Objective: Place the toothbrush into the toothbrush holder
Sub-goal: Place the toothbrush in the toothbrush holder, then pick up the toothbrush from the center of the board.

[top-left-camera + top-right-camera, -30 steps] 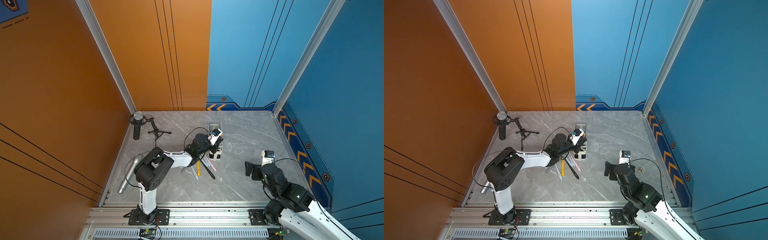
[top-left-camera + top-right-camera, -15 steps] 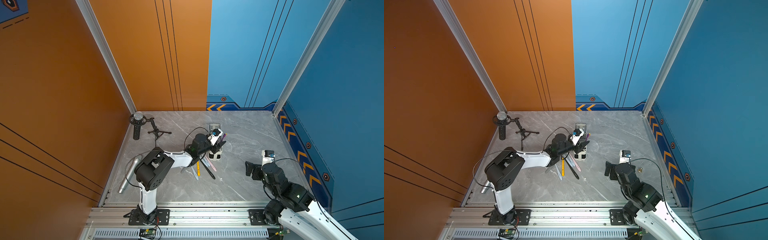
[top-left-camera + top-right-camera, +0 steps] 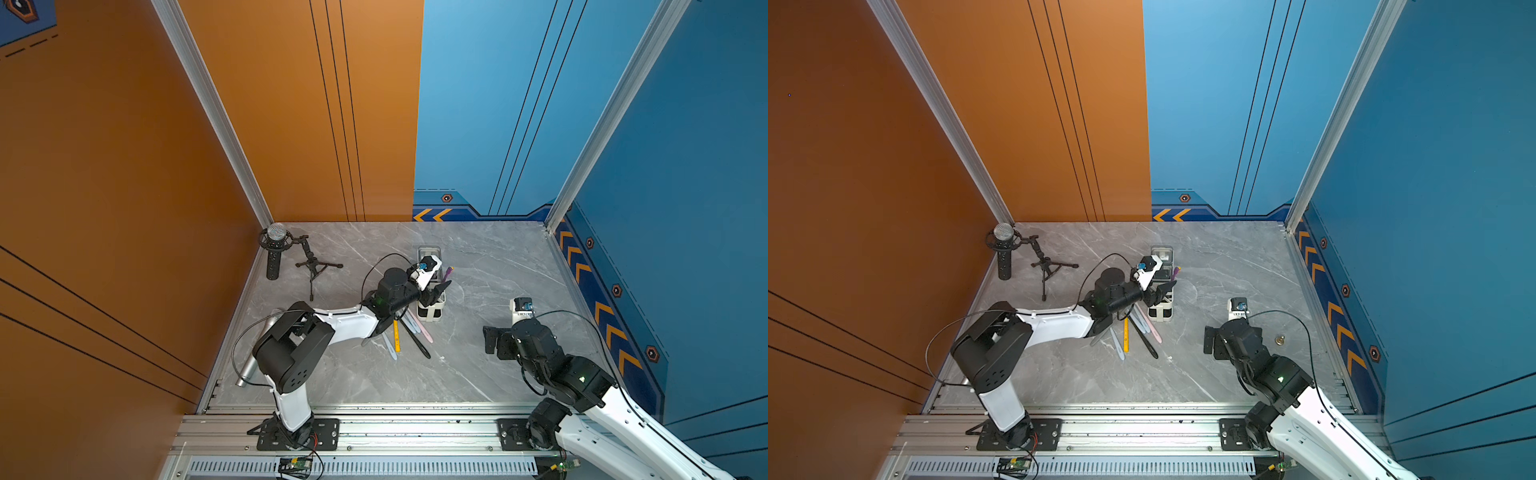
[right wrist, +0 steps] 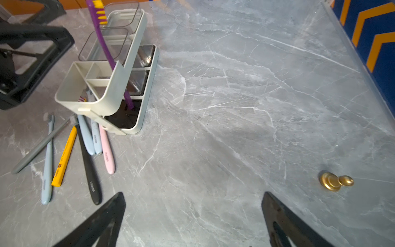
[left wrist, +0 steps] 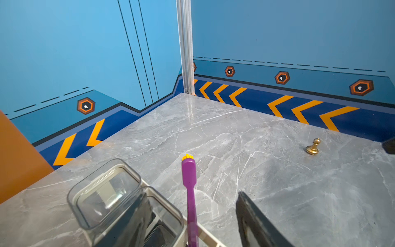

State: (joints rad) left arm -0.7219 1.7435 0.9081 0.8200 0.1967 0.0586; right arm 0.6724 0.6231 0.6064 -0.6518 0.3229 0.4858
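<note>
The left pincer [image 3: 436, 292] is spread and sits over the near half of the toothbrush holder [image 3: 432, 315]. In the left wrist view its fingers [image 5: 254, 222] stand on either side of the toothbrush [image 5: 189, 184] with a gap on each side. No contact with the handle is visible.

Toothbrush: purple handle, yellow bristles. It stands in the holder, head up and tilted. In both top views the head projects past the holder's right side. The right wrist view shows the handle entering the divided white section at the holder's near end, with its foot on the dark base tray.

Toothbrush holder: set lengthwise, near to far, around the middle of the desk [image 3: 498, 257]. Clear square cups occupy its far portion.

The right pincer [image 4: 192, 198] is spread wide with nothing between its fingers. It hangs over bare desk, to the right of the holder and nearer, well apart from it.

Other items:
- Loose toothbrushes [image 4: 89, 166] in pink, pale blue, black, yellow and grey lie flat on the desk just beside the holder's near end.
- A brass pawn [image 4: 335, 181] stands upright on the desk, right of the right pincer.
- A microphone [image 3: 275, 249] on a tripod stands in the far left corner.
</note>
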